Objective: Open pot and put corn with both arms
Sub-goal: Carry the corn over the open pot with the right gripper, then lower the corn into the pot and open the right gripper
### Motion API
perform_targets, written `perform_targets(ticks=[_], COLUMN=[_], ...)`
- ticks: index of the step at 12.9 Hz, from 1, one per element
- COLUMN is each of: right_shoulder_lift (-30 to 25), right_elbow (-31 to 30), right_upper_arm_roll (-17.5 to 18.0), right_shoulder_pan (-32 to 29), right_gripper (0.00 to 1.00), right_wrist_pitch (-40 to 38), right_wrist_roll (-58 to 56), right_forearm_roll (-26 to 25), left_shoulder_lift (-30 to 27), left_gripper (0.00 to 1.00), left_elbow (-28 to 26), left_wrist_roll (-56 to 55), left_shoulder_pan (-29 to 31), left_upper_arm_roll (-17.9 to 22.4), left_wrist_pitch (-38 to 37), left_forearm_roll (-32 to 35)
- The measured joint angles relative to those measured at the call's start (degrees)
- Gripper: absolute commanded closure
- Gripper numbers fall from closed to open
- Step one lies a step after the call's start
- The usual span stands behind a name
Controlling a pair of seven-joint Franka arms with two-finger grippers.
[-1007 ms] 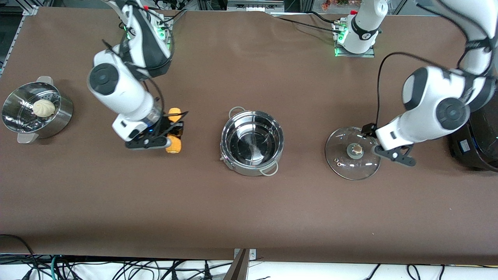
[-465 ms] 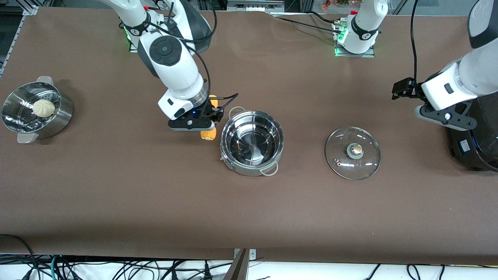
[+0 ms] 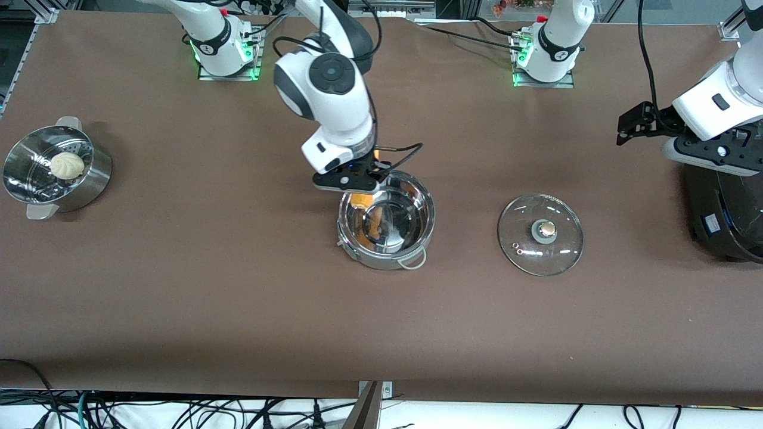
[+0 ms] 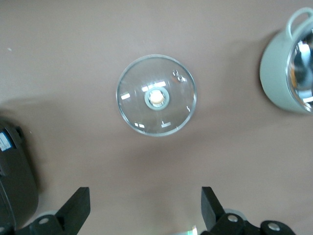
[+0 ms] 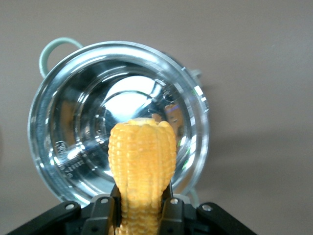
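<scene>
Right wrist view showed the corn clamped between the fingers of the right gripper, held end-out over the open pot, presumably so that it could be let go straight into the bowl. In the front view the cob was seen only as an orange patch under the right gripper, over the rim of the pot on the side toward the arm bases; how high it hung above the steel could not be judged. The pot stood at the middle of the table, already uncovered. Its glass lid had been laid flat, knob up, well apart from the pot toward the left arm's end, which left the opening clear. The left gripper was held high with its jaws apart and empty, over the table beside the lid near the black cooker; that arm was judged to be waiting. Its fingers were cut off at the edge of the wrist view. A steamer bowl with a white bun stood untouched at the right arm's end.
</scene>
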Motion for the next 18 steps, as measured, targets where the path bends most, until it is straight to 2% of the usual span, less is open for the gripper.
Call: perform_targets(ticks=[2,4,6,10,18], right_shoulder_lift=[2.3,4.2,6.8,11.5,14.1], right_elbow=[2.0,3.5,5.8,9.3,9.7], right_upper_arm_roll=[0.0,-0.2,-0.6,-0.8,-0.8], right_shoulder_pan=[1.4,1.6,1.6,1.5,1.6], right_gripper=[0.69,0.69,0.69,0.69,0.66], right_wrist_pitch=[-0.1,-0.1,0.1,2.8,5.8], right_wrist_roll=[2.8,3.3,3.3,3.4,3.4], right_forearm_roll=[-1.4,-1.8,-2.1,-2.5,-2.6], left_shoulder_lift=[-3.1,-4.9,-5.2,-5.2,-5.1], left_gripper=[0.0,0.0,0.0,0.0,0.0], left_elbow=[-4.5,-6.6,-6.9,-6.9,-6.9], left_wrist_roll=[-1.3,-2.3,-3.0,-5.7,-6.0], left_shoulder_pan=[-0.2,-1.0,-3.6,-5.0,-4.4], left_upper_arm_roll=[1.3,3.6,5.8,6.5,7.2], left_wrist_pitch=[2.3,3.0,3.3,3.7,2.6], left_forearm_roll=[0.0,0.0,0.0,0.1,0.2])
